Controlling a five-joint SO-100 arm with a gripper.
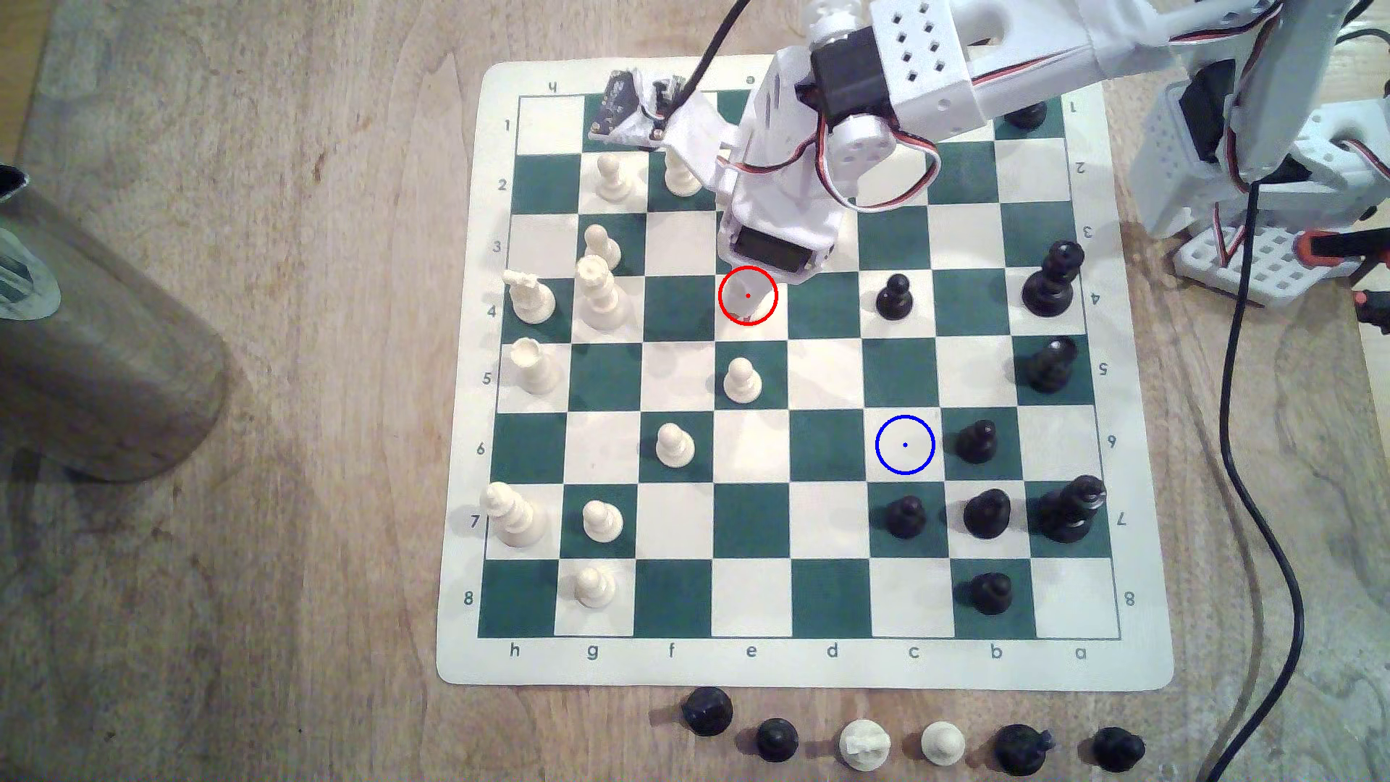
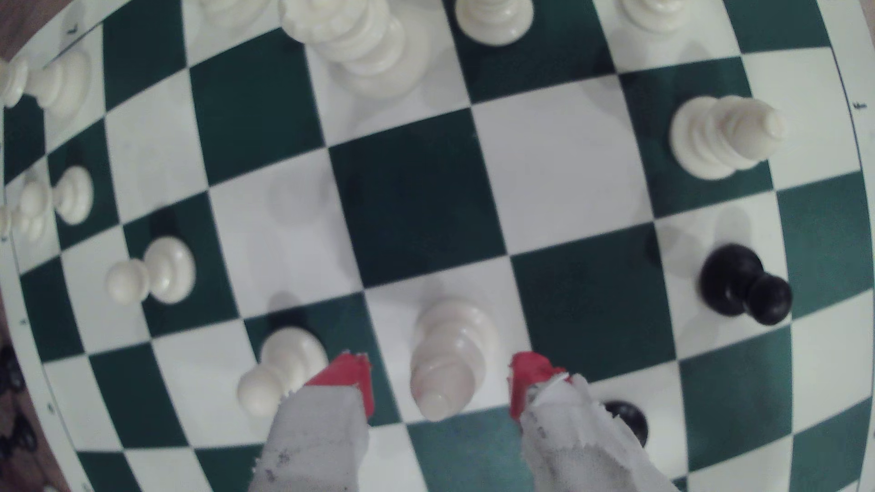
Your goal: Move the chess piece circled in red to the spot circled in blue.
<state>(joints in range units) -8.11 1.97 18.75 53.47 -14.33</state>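
The white bishop [image 2: 447, 359] stands on a white square with a red ring [image 1: 747, 295] drawn around it, and the robot arm covers most of it in the exterior view. The claw [image 2: 440, 383] is open, with one red fingertip [image 2: 352, 378] on each side of the bishop, not touching it. The blue ring [image 1: 905, 444] marks a white square at about four o'clock from the red ring, well apart. A black pawn [image 1: 976, 441] stands just beside the blue ring, at three o'clock.

Exterior view: I look down at a slant from high above on the whole board [image 1: 797, 662]. Wrist view: close behind the claw [image 2: 440, 383], facing down. Both share the squares around the claw.
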